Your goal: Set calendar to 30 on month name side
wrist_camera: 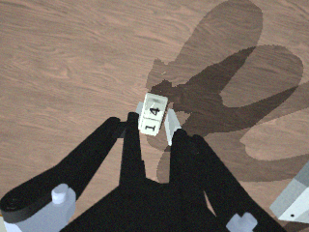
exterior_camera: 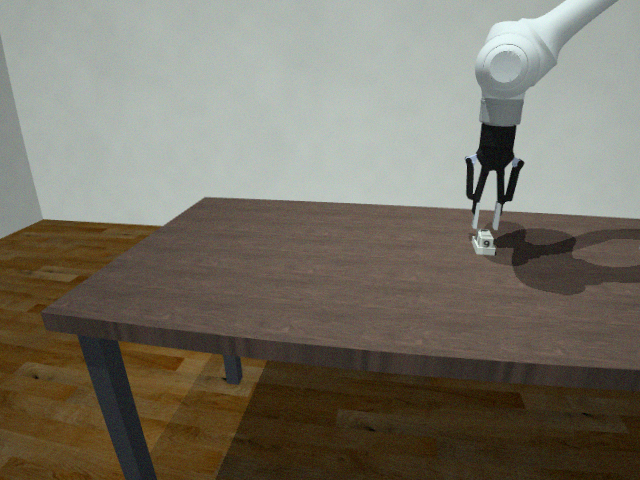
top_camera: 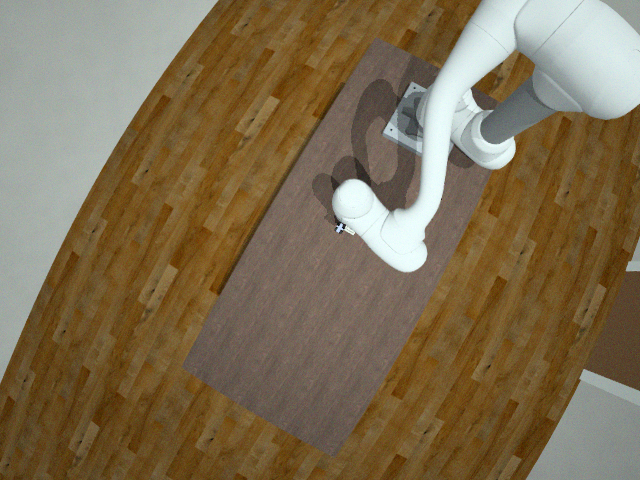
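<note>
The small white calendar tray (exterior_camera: 483,252) stands on the dark wooden table (exterior_camera: 310,279) (top_camera: 310,320), near its far right part. Two white digit cubes (exterior_camera: 484,239) (wrist_camera: 154,115) sit side by side in it. In the wrist view their top faces read 4 and 1. In the exterior view the face towards the camera shows a 9. My gripper (exterior_camera: 485,223) (wrist_camera: 154,112) points straight down just above the cubes, fingers partly open with one fingertip on each side and nothing gripped between them. In the overhead view the wrist hides most of the calendar (top_camera: 347,230).
The arm's grey base plate (top_camera: 400,121) (wrist_camera: 294,203) is bolted to the table behind the calendar. The arm's shadow falls on the table to the right of the calendar. Wooden floor surrounds the table.
</note>
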Action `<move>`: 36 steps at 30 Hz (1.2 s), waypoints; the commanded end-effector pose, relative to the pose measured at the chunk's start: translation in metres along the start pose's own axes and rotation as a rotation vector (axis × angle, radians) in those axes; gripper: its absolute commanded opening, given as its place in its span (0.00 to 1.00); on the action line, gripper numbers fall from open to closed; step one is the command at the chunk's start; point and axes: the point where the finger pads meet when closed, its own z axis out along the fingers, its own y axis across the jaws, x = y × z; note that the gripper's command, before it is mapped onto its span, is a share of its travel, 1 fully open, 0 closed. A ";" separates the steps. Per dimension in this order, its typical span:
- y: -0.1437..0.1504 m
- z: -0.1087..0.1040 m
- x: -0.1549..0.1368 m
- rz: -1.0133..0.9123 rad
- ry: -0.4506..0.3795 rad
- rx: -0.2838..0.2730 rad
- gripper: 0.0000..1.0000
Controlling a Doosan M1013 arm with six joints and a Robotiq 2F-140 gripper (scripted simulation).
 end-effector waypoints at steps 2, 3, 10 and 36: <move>0.000 0.000 0.000 0.000 0.000 0.000 0.35; 0.000 0.000 0.000 0.000 0.000 0.000 0.35; 0.000 0.000 0.000 0.000 0.000 0.000 0.35; 0.000 0.028 0.000 0.000 0.000 0.000 0.35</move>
